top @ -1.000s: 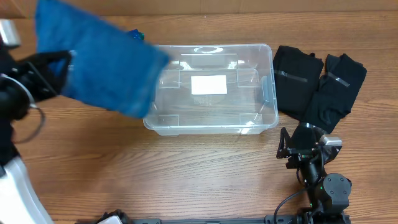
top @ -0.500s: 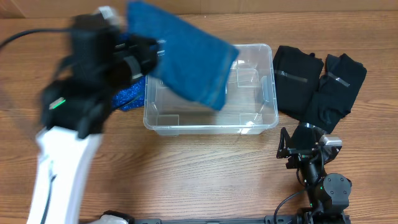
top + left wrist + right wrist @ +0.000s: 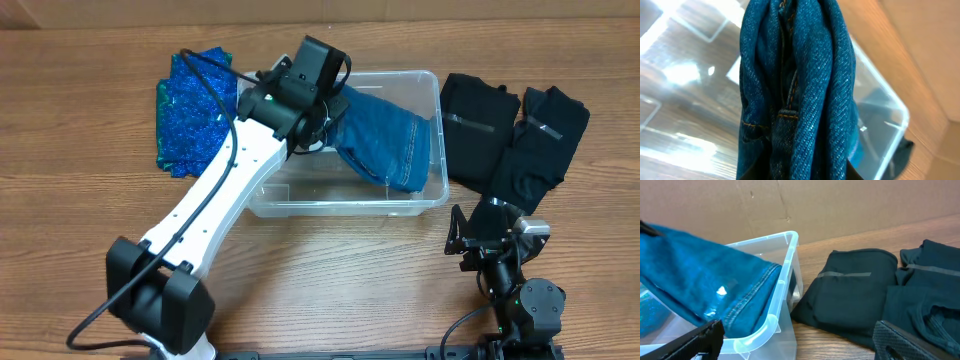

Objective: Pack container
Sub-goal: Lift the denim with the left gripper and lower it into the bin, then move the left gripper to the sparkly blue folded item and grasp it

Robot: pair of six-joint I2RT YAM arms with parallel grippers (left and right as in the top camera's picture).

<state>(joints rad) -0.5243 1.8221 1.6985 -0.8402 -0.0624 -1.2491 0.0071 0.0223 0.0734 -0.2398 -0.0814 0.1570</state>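
Observation:
The clear plastic container stands at the table's middle back; its corner shows in the right wrist view. My left gripper is over the container and shut on folded blue jeans, which hang down into the bin toward its right side. In the left wrist view the jeans fill the middle, with the container below. In the right wrist view the jeans drape inside the bin. My right gripper is open and empty in front of the container's right end.
A blue patterned cloth lies left of the container. Two folded black garments lie right of it, also in the right wrist view. A cardboard wall stands behind the table.
My left arm has swung from the far left to over the container, carrying the jeans, which now hang into the bin. The right arm has not moved.

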